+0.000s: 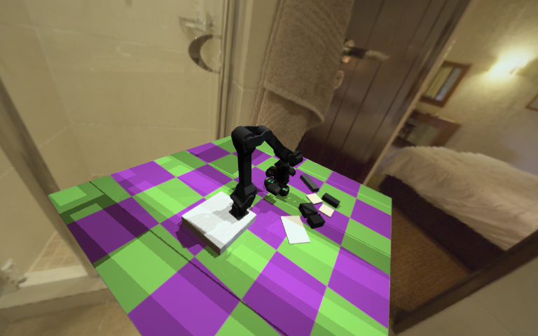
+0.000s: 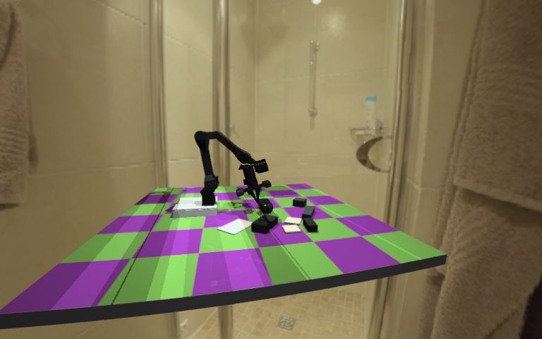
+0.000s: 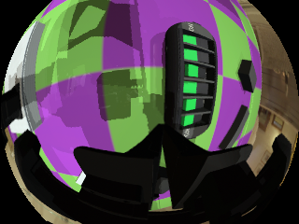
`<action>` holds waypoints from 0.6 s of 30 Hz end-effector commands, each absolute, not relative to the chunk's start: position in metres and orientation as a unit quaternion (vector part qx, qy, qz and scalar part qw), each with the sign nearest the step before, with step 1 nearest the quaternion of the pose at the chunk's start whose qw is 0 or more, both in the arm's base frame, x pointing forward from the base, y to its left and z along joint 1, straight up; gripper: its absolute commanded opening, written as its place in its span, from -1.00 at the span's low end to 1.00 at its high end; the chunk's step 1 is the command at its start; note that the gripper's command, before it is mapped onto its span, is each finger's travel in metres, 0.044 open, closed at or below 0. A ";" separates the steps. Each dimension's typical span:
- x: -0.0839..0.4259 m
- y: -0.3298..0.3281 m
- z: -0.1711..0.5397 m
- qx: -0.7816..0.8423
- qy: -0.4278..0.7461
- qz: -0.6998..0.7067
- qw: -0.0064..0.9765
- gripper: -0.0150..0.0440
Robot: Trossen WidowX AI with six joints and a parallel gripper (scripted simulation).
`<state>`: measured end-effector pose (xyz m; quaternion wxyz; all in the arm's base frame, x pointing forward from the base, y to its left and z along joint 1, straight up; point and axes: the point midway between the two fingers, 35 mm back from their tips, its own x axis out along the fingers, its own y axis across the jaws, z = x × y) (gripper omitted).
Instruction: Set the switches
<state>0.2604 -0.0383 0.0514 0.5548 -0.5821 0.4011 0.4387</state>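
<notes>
The dark grey controller unit (image 1: 284, 191) (image 2: 266, 206) (image 3: 173, 84) is on the bench with its switch side up; whether it is quite flat I cannot tell. In the wrist view six rockers show in a column, green ends left, dark ends right. The third green end looks different from the others; exact rocker settings are unclear. The underside label is hidden. My gripper (image 2: 259, 199) (image 3: 163, 129) is shut and empty. Its tips appear near the unit's lower left end in the wrist view; contact is unclear. In the top view the hand overlaps the unit.
Dark bars (image 1: 309, 183) (image 1: 330, 199) (image 2: 310, 224), dark blocks (image 1: 315, 220) (image 2: 261, 225), cream tiles (image 1: 314, 198) (image 1: 326, 210) (image 2: 291, 228) and a pale card (image 1: 295, 233) (image 2: 234, 227) lie around the unit. A white slab (image 1: 206, 218) (image 2: 191, 206) bears the arm.
</notes>
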 end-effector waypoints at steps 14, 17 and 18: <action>0.278 -0.042 0.065 -0.558 0.409 0.471 0.547 0.04; 0.291 -0.043 0.073 -0.537 0.416 0.496 0.541 0.31; 0.295 -0.044 0.075 -0.530 0.419 0.504 0.539 0.40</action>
